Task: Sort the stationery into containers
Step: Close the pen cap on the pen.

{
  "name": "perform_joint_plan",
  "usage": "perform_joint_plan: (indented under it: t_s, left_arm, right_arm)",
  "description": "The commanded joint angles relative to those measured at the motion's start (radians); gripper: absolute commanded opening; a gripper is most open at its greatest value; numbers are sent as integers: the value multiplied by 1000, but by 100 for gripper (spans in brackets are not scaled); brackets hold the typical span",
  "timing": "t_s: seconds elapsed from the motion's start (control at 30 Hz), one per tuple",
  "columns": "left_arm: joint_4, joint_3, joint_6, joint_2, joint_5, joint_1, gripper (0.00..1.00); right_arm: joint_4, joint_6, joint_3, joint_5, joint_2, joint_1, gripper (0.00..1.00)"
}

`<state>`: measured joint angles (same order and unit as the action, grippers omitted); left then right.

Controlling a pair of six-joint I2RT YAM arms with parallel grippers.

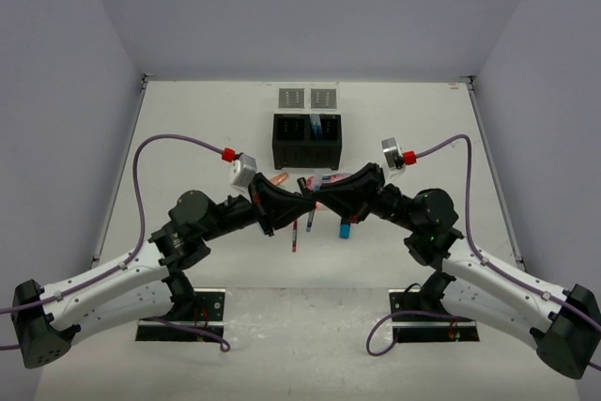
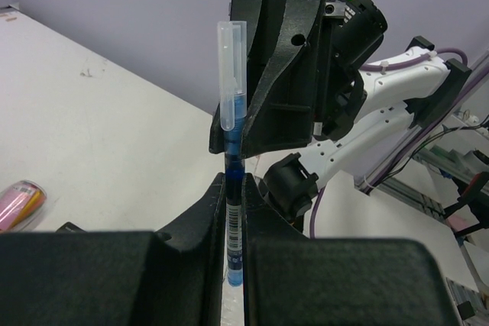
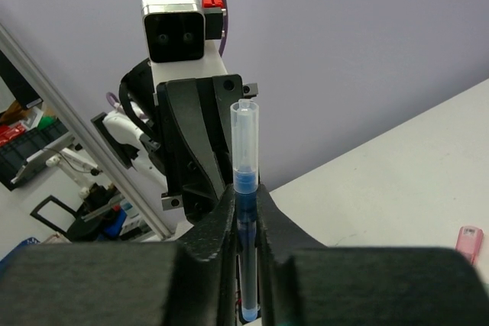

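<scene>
1. Top view: both my arms are folded inward with forearms low, and the wrists are rolled so the wrist cameras sit on the far side.
   - My left gripper (image 1: 305, 202) and right gripper (image 1: 325, 198) meet nose to nose above the table (image 1: 188, 138).
   - Just beyond the tips is the black box (image 1: 307, 161), and two grey trays (image 1: 293, 98) lie past that.
   - What's pinched between the tips is too small to read here.
   - Loose stationery lies below and around the tips, e.g. a red pen (image 1: 294, 232).
2. Left wrist:
   - The left gripper is clamped nearly fully closed on a blue pen (image 2: 231, 166).
   - The barcoded end sits in the gap and the clear cap (image 2: 231, 66) sticks out past my tips.
   - The right gripper sits directly behind, its tip apparently on the same barrel.
3. Right wrist:
   - The right gripper is likewise closed on the barrel, with the cap poking up and the left gripper right behind.
   - This reads as one pen held from both sides. My guess is a hand-over or re-grip, so the pen gets a better orientation for dropping into a box compartment.
   - The pen is in the air and not in any container yet.
4. Risk: if one side pulls away before the other lets go, the barrel twists or slips.
</scene>
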<state>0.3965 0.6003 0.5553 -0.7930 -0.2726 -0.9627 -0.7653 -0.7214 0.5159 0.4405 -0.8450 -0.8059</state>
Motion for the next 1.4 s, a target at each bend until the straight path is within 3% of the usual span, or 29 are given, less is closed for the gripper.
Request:
perform_joint_plan:
  t_s: [0.0, 0.1, 0.23, 0.3, 0.43, 0.5, 0.7, 0.83, 0.9, 0.97, 1.1, 1.2, 1.37]
  left_arm:
    - [59, 42, -22, -7, 10, 2, 0]
    - [10, 78, -28, -29, 22, 2, 1]
    - [-29, 92, -25, -81, -6, 1, 30]
    - [-18, 81, -16, -101, -27, -1, 37]
    - [12, 46, -2, -109, -48, 2, 38]
    - [26, 37, -2, -109, -58, 2, 34]
    - [31, 49, -14, -106, -69, 2, 0]
    - [34, 56, -41, -96, -75, 2, 0]
    - [37, 56, -57, -87, -73, 2, 0]
    - [49, 54, -74, -72, -73, 2, 0]
    - [47, 58, -86, -57, -77, 4, 0]
    - [34, 64, -92, -58, -87, 2, 0]
    - [29, 54, -91, -71, -139, 2, 0]
  right_arm:
    - [-2, 23, 32, 21, 7, -4, 0]
    - [-2, 27, 32, 16, 13, -7, 0]
    - [35, 50, 54, 1, 25, -6, 0]
    - [57, 68, 70, -12, 33, -7, 0]
    - [97, 95, 99, -35, 44, -6, 0]
    - [112, 101, 117, -38, 45, -6, 0]
    - [88, 89, 113, -5, 31, -6, 0]
    - [63, 83, 99, 21, 22, -7, 1]
    - [65, 88, 102, 33, 20, -6, 10]
    - [86, 94, 111, 31, 22, -6, 26]
    - [119, 107, 121, 27, 34, -6, 39]
    - [159, 122, 128, 19, 55, -4, 54]
    - [273, 145, 201, 4, 77, -2, 57]
